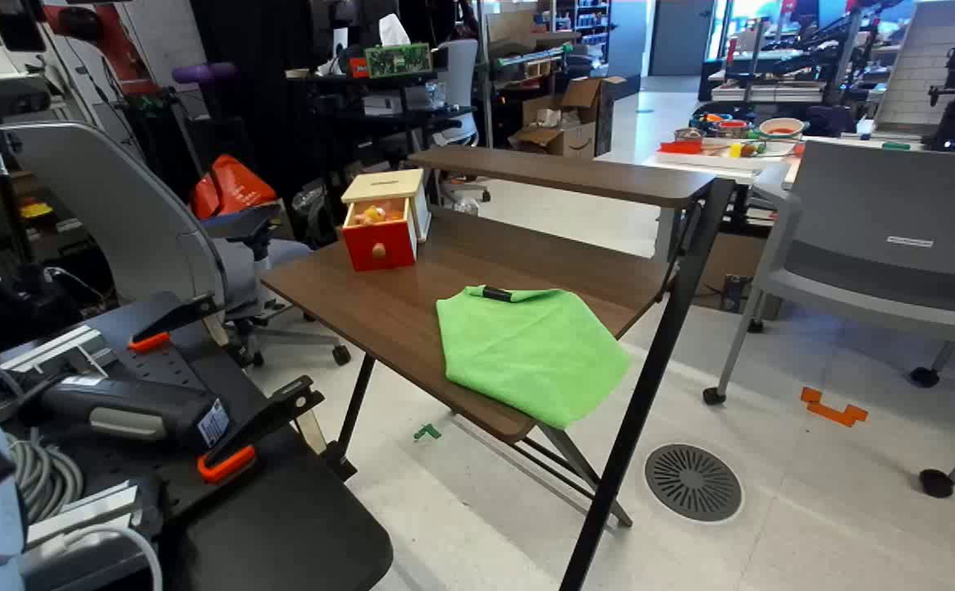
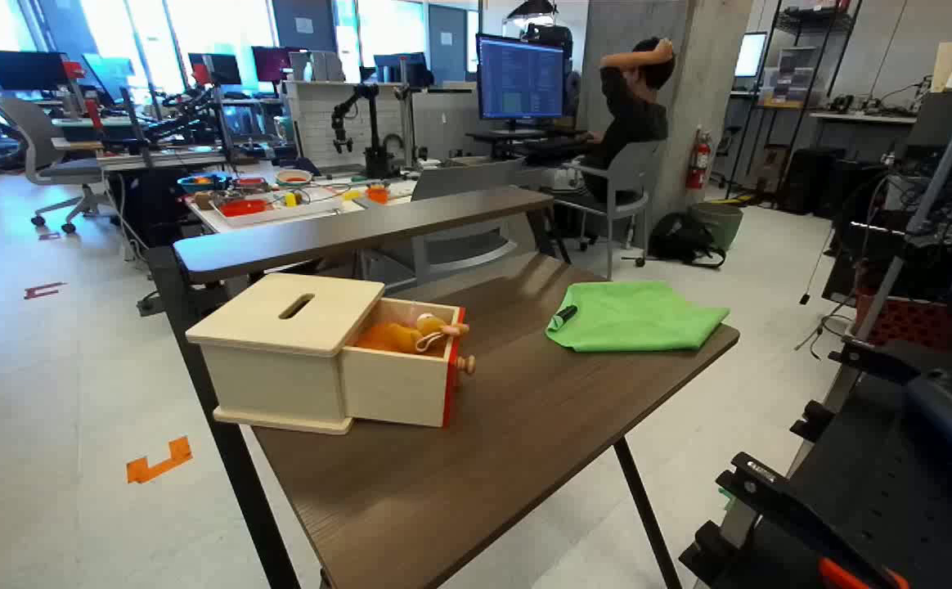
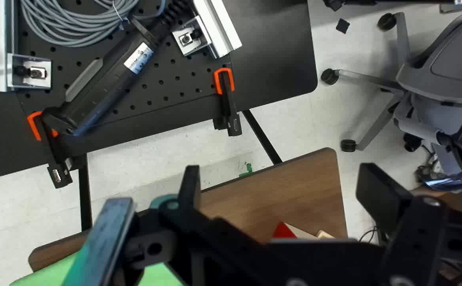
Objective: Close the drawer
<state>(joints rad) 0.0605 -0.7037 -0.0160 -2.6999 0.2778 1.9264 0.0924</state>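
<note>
Drawer (image 2: 394, 388): part-way out of its box (image 2: 270, 384), on the tabletop (image 2: 517, 433), well apart from the green cloth (image 2: 644, 317).
Pincer (image 3: 280, 171): jaws wide apart, nothing seen between them; advise bringing together before contact.
Knob (image 2: 466, 365): likely best contact; press squarely along the line of travel.
Orange toy (image 2: 394, 337): inside, seemingly lapping over the red front (image 1: 398, 245); may pinch under the cream top (image 2: 267, 315).
Box: could skid; push slowly until the red front sits flush.

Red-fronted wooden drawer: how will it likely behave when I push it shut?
The red-fronted wooden drawer is probably stiff: its walls look like rigid panels. The pale wooden box may skid, as it seems merely set on the brown wood-grain tabletop. The plush-looking orange toy seems to overlap the drawer's front edge, so it could snag.
</note>
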